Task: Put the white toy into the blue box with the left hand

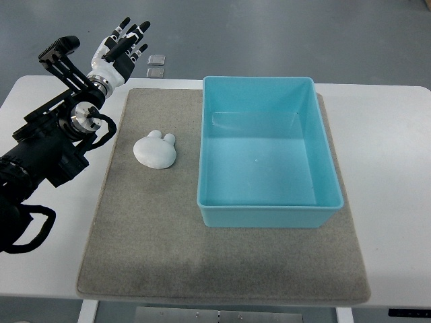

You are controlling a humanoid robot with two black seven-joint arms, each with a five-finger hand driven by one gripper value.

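The left hand (121,48) is raised at the far left corner of the table, past the back edge of the mat, with its fingers (133,31) spread and pointing toward one o'clock. It holds nothing. Its black arm (50,145) runs back toward seven o'clock and leaves the picture at the left edge.

From the hand, the white toy (155,149) lies toward five o'clock, clearly apart from it, flat on the grey mat (215,269). The toy is a rounded lump with two small ears. Its long axis runs roughly from nine to three o'clock, and the ears point toward one o'clock, close to the way the fingers point.

At three o'clock from the toy, just beside it but not touching, stands the blue box (268,211), open at the top, sitting on the right half of the mat. The mat lies on a white table (390,168). Two small clear squares (156,65) lie on the grey floor just right of the hand, beyond the table's back edge.
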